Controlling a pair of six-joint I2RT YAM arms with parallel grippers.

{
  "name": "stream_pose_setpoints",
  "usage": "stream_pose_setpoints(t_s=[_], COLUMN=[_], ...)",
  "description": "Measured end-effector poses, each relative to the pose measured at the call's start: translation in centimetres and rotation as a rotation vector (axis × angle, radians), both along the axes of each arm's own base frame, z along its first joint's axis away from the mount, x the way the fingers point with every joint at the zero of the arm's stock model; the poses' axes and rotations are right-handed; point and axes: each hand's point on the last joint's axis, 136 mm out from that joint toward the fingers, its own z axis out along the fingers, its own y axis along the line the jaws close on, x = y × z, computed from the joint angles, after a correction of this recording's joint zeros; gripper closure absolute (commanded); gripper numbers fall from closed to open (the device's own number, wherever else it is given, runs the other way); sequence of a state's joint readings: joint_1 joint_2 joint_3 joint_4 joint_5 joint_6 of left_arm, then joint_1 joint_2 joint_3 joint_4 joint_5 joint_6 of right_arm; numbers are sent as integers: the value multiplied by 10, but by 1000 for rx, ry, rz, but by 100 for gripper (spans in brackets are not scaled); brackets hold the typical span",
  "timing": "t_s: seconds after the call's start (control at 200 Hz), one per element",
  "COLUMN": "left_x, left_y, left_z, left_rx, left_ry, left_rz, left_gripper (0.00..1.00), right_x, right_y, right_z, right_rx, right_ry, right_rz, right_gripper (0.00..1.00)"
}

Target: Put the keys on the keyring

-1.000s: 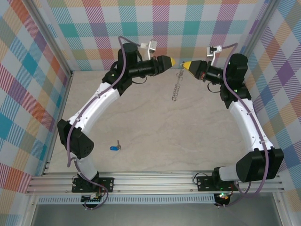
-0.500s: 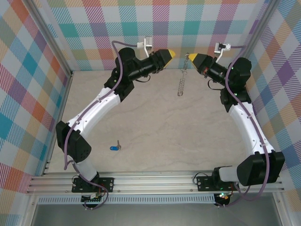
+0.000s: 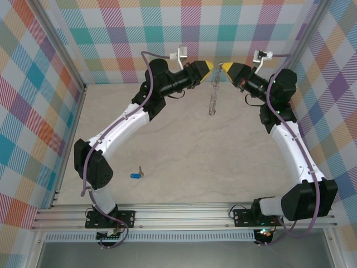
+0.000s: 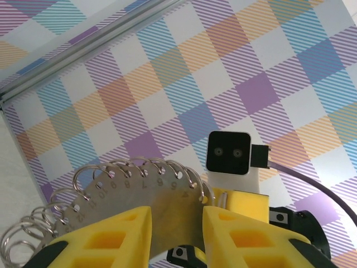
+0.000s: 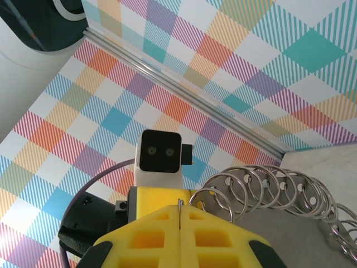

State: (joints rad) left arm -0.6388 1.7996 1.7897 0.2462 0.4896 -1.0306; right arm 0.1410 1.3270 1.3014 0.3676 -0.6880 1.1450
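Note:
The keyring (image 3: 212,96) hangs as a bumpy grey chain at the back of the table, its top pinched in my shut right gripper (image 3: 226,68). Up close it is a curved numbered metal plate carrying several wire rings (image 5: 268,187), and one ring's edge sits between the closed yellow pads of the right gripper (image 5: 179,209). My left gripper (image 3: 207,67) faces it from the left, open. The plate (image 4: 139,195) lies just beyond the gap of the left gripper (image 4: 177,215), and I cannot tell if it touches. The blue-headed key (image 3: 135,175) lies on the table near the front left, far from both grippers.
Checked walls enclose the beige table (image 3: 178,151) on three sides. A metal rail (image 3: 184,211) runs along the near edge by the arm bases. The two grippers nearly meet tip to tip high at the back wall.
The right gripper lifted the keyring toward the back wall. The left gripper swung right and closed in on the ring's top.

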Motion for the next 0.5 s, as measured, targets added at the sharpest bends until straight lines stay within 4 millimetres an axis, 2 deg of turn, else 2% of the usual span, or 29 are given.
stream_pose_setpoints(t_s=[0.5], left_x=[-5], left_y=[-5], left_z=[12], left_rx=[-32], left_ry=[-35], left_rz=[-10], left_gripper=[70], right_x=[0], right_y=[4], right_z=[-2], right_rx=[0], right_ry=[2], right_rz=[11], right_gripper=[100])
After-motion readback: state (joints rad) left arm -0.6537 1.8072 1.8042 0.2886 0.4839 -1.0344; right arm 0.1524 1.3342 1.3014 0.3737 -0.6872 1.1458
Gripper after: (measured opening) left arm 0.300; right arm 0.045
